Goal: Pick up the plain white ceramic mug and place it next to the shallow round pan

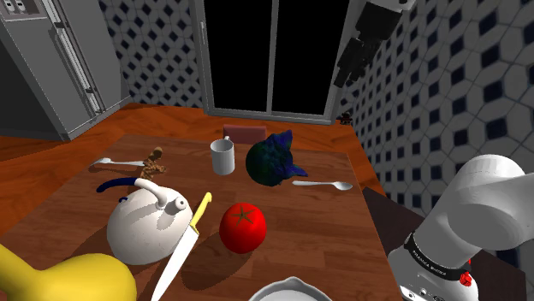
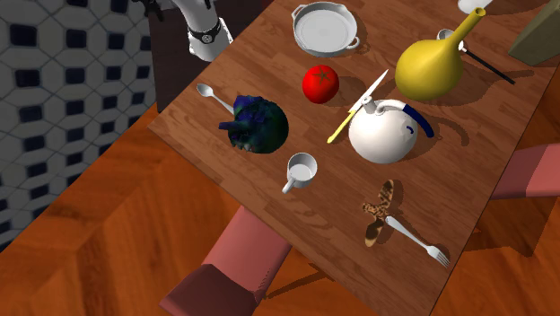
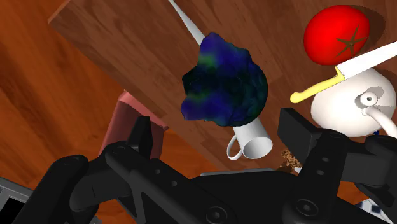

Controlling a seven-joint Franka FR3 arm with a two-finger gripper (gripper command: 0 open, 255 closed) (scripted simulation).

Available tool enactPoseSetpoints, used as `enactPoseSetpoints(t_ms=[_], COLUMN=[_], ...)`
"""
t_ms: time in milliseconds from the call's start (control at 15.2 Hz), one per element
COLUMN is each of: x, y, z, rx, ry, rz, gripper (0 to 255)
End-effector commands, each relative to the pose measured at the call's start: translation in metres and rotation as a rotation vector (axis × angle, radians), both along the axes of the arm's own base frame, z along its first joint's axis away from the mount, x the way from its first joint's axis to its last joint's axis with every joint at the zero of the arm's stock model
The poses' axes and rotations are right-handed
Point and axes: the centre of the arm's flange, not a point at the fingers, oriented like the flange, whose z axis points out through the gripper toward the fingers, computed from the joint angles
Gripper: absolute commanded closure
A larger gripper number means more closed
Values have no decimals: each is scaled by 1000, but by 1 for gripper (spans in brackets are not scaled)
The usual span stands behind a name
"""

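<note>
End effector (image 1: 347,75) open above blue lump (image 1: 270,159); white mug (image 1: 223,156) beside it likely light, rigid, slick, so pinch rim wall

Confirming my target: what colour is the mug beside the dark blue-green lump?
Plain white all over; the mug shows best in the second exterior view.
</note>
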Motion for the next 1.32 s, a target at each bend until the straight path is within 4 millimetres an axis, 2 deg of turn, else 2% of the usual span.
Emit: enactPoseSetpoints(t_ms=[0, 1254], x=[0, 181], y=[0, 136], z=[0, -131], rx=[0, -47], ry=[0, 79], rz=[0, -19], gripper=[0, 0])
